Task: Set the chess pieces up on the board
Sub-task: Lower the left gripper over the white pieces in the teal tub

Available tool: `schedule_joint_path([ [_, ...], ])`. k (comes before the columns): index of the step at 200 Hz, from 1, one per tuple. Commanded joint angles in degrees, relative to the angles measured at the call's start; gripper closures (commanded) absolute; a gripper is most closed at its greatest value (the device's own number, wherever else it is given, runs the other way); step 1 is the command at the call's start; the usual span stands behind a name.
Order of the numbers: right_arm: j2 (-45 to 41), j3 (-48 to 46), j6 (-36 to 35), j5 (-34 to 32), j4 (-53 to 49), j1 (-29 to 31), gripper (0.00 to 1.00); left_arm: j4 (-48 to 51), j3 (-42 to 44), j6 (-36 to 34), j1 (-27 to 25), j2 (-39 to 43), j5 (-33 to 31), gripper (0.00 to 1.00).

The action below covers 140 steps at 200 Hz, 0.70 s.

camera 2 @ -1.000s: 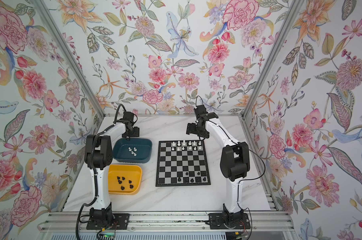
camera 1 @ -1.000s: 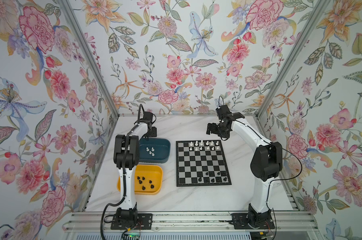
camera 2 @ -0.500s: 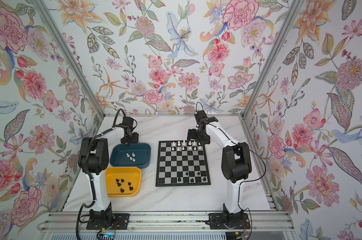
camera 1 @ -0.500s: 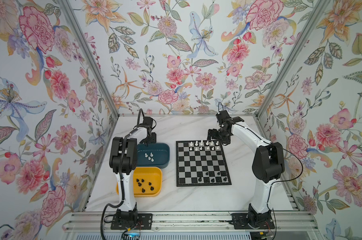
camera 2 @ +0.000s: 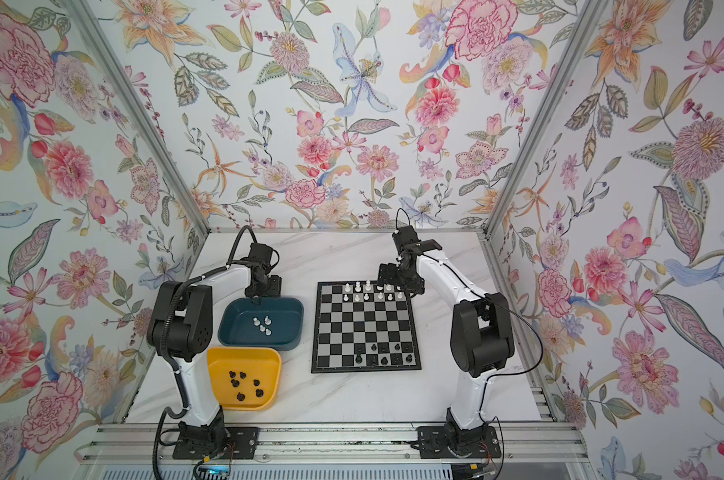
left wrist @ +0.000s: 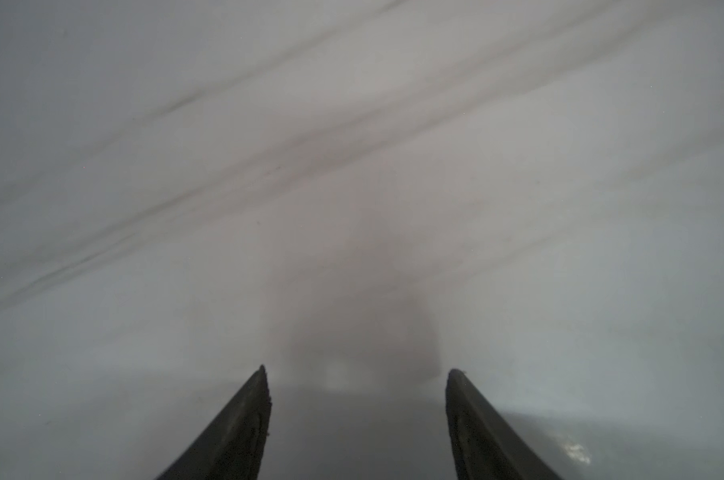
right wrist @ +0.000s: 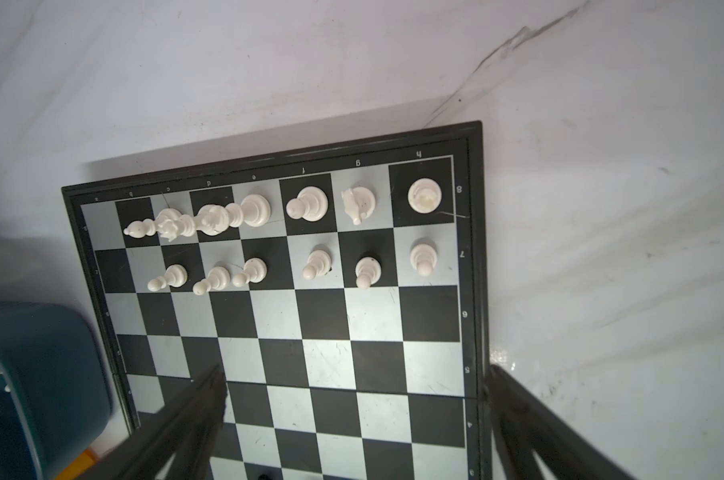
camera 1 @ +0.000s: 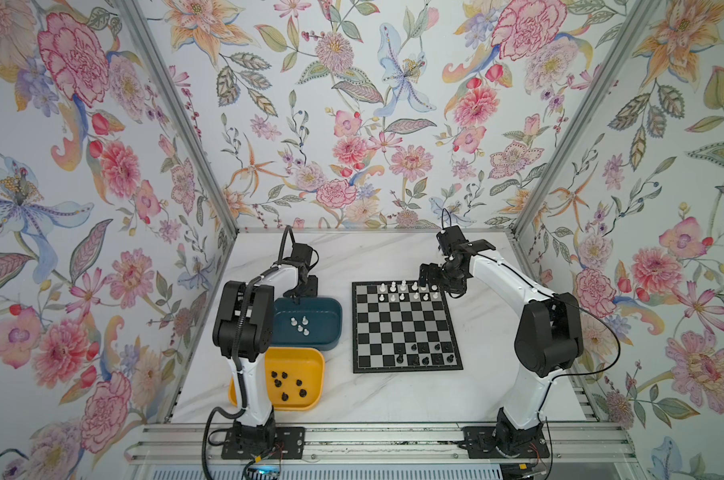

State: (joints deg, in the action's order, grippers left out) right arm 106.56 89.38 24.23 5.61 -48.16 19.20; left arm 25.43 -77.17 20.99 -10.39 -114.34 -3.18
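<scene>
Both top views are looking steeply down from high above the table's (camera 1: 393, 399) near edge, far off and sharing nearly the whole scene. My left wrist camera is sitting close over bare marble. My right one is looking down on the board's (right wrist: 343, 365) far edge, which is also showing in both top views.

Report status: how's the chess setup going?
Left gripper open, empty, by teal tray. Right gripper open, empty, over chessboard, white end. Leftover white chessmen in teal tray, black chessmen in yellow tray. Nothing blocking.
</scene>
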Motion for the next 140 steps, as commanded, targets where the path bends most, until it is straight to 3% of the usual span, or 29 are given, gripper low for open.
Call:
schedule_joint_path([
  [1, -2.6, -1.2, -0.7, -0.2, 0.3, -0.2, 0.02, 0.0, 0.8, 0.8, -0.8, 3.9, -0.5, 0.3],
  [76, -4.6, 1.7, -1.4, -1.7, -0.2, -0.1, 0.01, 4.3, -2.7, 4.2, -4.2, 15.9, -5.4, 0.24],
  [140, -4.0, 9.4, -4.3, -0.8, -4.8, 1.2, 0.01, 6.3, 16.9, 13.0, -10.6, 35.2, -3.9, 0.27],
])
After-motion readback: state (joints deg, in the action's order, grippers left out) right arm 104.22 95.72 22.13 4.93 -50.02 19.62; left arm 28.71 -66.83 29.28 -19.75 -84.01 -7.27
